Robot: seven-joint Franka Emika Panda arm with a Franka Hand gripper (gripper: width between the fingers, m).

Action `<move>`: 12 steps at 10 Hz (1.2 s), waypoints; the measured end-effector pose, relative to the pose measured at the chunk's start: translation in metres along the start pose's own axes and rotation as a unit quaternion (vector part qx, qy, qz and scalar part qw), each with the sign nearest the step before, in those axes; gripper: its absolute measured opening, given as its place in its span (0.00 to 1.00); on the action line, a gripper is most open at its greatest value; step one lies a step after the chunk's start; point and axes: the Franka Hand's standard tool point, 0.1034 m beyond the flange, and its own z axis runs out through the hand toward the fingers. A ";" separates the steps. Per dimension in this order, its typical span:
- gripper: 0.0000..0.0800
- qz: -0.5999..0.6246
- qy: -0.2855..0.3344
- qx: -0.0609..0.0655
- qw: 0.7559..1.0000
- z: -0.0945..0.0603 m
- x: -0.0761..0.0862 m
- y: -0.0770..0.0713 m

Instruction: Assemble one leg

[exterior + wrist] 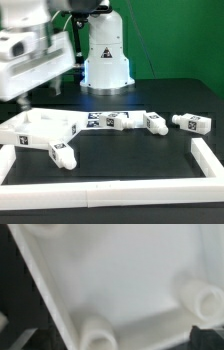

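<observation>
Hovering blurred above the flat white panel (35, 128), the hand (24, 90) gives no clear sight of its fingers, but they are apart. The nearest leg (60, 153) lies on the black tabletop (150, 90) just beside the panel's front edge. A good pick would likely centre over its blocky body, then aim the round end at a corner socket (205, 300)

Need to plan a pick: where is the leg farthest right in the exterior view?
That leg lies on the table near the exterior view's right edge, apart from a second leg to its left, behind the white rail.
</observation>
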 end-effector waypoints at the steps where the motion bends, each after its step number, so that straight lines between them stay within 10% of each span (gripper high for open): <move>1: 0.81 -0.043 -0.003 0.006 0.999 0.002 -0.004 0.006; 7: 0.81 -0.128 0.003 0.008 0.992 0.009 -0.005 0.011; 12: 0.81 -0.151 -0.001 0.001 0.989 0.053 -0.007 0.039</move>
